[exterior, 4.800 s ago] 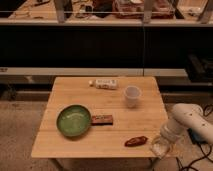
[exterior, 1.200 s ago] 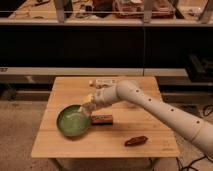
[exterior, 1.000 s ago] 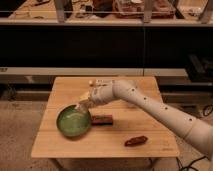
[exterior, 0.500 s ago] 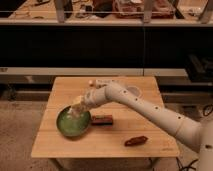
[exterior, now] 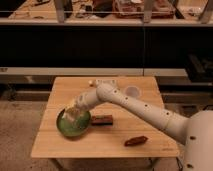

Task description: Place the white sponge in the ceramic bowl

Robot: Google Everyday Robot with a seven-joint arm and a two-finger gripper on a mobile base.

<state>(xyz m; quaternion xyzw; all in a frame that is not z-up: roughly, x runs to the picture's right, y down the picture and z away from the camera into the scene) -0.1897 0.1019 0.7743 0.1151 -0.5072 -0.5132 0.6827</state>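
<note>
A wooden table [exterior: 60, 145] holds everything. The white robot arm [exterior: 145, 107] reaches across it to the left. The green ceramic bowl [exterior: 64, 128] sits near the table's left front. The gripper [exterior: 74, 114] hangs over the bowl, and the white sponge [exterior: 75, 117] is at its tip, inside the bowl's rim. A white cup [exterior: 132, 91] stands farther back on the right. A dark bar [exterior: 102, 119] lies just beside the bowl. A dark red oblong thing [exterior: 136, 141] lies near the front.
</note>
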